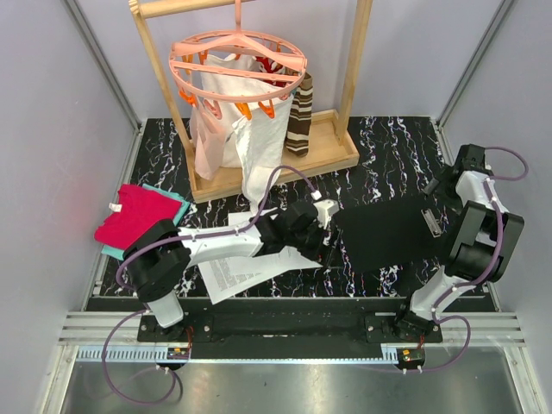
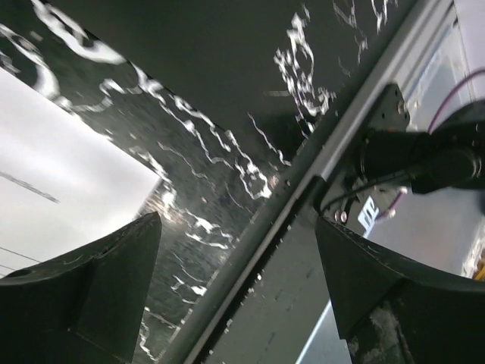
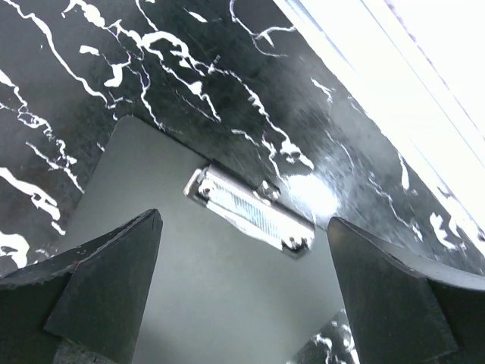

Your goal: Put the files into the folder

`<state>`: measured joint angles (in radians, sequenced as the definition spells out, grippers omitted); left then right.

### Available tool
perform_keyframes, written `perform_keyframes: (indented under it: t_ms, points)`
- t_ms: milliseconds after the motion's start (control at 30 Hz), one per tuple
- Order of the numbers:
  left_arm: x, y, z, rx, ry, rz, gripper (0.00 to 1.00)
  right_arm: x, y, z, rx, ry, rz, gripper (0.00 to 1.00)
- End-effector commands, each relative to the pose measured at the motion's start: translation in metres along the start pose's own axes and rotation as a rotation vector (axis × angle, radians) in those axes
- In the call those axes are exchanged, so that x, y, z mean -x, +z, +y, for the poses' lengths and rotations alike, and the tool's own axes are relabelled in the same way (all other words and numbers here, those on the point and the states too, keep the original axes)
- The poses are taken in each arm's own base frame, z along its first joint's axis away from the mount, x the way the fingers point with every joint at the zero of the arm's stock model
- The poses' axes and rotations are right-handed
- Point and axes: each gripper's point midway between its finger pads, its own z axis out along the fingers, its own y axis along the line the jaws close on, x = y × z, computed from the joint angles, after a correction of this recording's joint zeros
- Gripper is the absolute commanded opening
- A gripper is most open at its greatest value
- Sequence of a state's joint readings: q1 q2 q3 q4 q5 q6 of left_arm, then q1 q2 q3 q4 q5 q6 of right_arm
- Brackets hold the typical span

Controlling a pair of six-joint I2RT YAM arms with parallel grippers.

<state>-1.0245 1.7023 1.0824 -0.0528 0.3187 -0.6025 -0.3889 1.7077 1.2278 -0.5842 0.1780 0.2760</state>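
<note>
The files (image 1: 244, 274), white printed sheets, lie on the black marble table near the front, under my left arm. Their blank-looking corner shows at the left of the left wrist view (image 2: 68, 174). The folder (image 1: 384, 235) lies flat to their right, matte black, with a metal clip (image 1: 429, 220) at its right end. My left gripper (image 1: 325, 237) is open and empty at the folder's left edge, and it hangs over the table top. My right gripper (image 1: 438, 185) is open above the clip (image 3: 250, 208) and the folder (image 3: 212, 303), holding nothing (image 3: 244, 216).
A wooden rack (image 1: 336, 147) stands at the back with a pink round hanger (image 1: 237, 60), a white cloth bag (image 1: 233, 129) and a striped brown cloth (image 1: 299, 121). Red-and-teal folded cloths (image 1: 138, 216) lie at the left. The metal rail (image 2: 250, 250) runs along the table's front.
</note>
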Motion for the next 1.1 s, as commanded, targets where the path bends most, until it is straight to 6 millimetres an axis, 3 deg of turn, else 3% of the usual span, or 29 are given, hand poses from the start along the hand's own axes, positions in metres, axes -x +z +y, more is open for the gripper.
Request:
perform_keyframes:
  t_ms: [0,200,400,433,467,533,567,700,767,867,1067]
  points:
    - [-0.004,-0.005,-0.018,-0.053,0.025,0.009,0.86,-0.001,0.026,0.009,0.054,-0.043,0.014,1.00]
    - [-0.005,-0.019,-0.001,0.049,0.064,-0.002,0.87,-0.017,0.049,0.011,0.082,-0.076,0.098,1.00]
    - [0.012,-0.012,0.005,0.087,0.017,-0.034,0.89,-0.040,0.047,0.029,0.182,-0.008,0.188,0.96]
    - [0.011,-0.004,0.011,0.102,-0.007,-0.021,0.89,-0.046,0.046,0.029,0.178,0.009,0.208,0.92]
    - [0.025,-0.001,0.007,0.096,-0.010,-0.045,0.89,-0.051,0.045,0.027,0.161,0.050,0.223,0.91]
    - [0.026,0.016,0.018,0.124,-0.029,-0.016,0.88,-0.058,0.041,0.028,0.169,0.068,0.245,0.87]
    - [0.041,0.019,0.015,0.120,-0.029,-0.036,0.86,-0.064,0.037,0.027,0.169,0.088,0.253,0.86]
    - [0.053,0.040,0.045,0.205,-0.059,-0.056,0.78,-0.070,0.030,0.017,0.130,0.104,0.241,0.85]
    - [0.054,0.049,0.063,0.235,-0.089,-0.050,0.70,-0.075,0.029,0.017,0.128,0.113,0.252,0.85]
    - [0.053,0.056,0.081,0.271,-0.102,-0.048,0.67,-0.081,0.028,0.016,0.130,0.118,0.269,0.84]
    - [0.057,0.077,0.089,0.253,-0.106,-0.054,0.65,-0.091,0.023,0.018,0.150,0.118,0.284,0.84]
